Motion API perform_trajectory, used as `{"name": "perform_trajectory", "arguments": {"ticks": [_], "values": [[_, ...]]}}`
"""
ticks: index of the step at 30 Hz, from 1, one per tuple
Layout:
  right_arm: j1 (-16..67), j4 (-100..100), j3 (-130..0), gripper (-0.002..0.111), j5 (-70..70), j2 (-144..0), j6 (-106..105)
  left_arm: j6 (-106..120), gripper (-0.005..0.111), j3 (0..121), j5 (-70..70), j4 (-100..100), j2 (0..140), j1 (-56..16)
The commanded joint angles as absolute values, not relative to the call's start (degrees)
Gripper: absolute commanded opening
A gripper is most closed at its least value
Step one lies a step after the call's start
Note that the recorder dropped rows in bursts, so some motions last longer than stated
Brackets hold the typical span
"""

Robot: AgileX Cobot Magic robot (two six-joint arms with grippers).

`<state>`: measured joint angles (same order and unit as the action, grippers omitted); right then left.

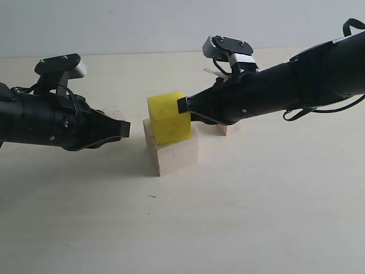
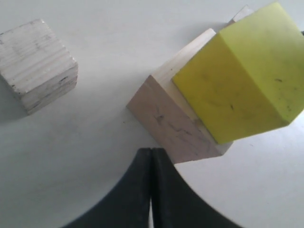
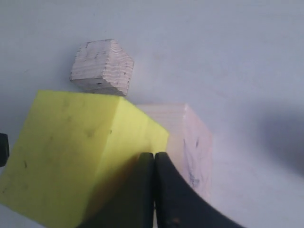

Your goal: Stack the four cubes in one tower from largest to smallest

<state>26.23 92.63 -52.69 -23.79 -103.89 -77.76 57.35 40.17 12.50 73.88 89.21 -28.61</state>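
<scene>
Pale tabletop [image 1: 256,217]: yellow cube [image 1: 169,117] sits skewed on pale cube [image 1: 174,154]. My left gripper [image 1: 126,129] and right gripper [image 1: 182,105] are closed, empty; the right's nudge could topple it.

Robotics lab bench: bare pale tabletop [image 1: 239,228] against blank wall [image 1: 142,23]

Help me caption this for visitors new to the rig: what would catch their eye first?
The bright yellow cube, sitting twisted on the larger pale wood cube mid-table, draws the eye first. Next come the two black arms pointing at it from either side. The right gripper, shut, has its tip at the yellow cube's upper edge, and the left gripper, also shut, is short of both cubes.
</scene>
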Motion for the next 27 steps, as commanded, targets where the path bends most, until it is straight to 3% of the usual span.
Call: {"name": "perform_trajectory", "arguments": {"ticks": [1, 14, 27], "values": [[26.01, 98.62, -53.12, 0.0, -23.85, -104.34, -83.74, 58.04, 0.0, 39.98, 12.78, 73.99, 88.63, -28.52], [26.01, 99.95, -56.21, 0.0, -27.32, -105.72, -88.84, 58.22, 0.0, 39.98, 13.59, 73.99, 88.63, -28.52], [26.01, 99.95, -56.39, 0.0, -18.83, -105.84, -86.22, 64.14, 0.0, 40.89, 17.12, 78.5, 88.63, -28.52]]}}
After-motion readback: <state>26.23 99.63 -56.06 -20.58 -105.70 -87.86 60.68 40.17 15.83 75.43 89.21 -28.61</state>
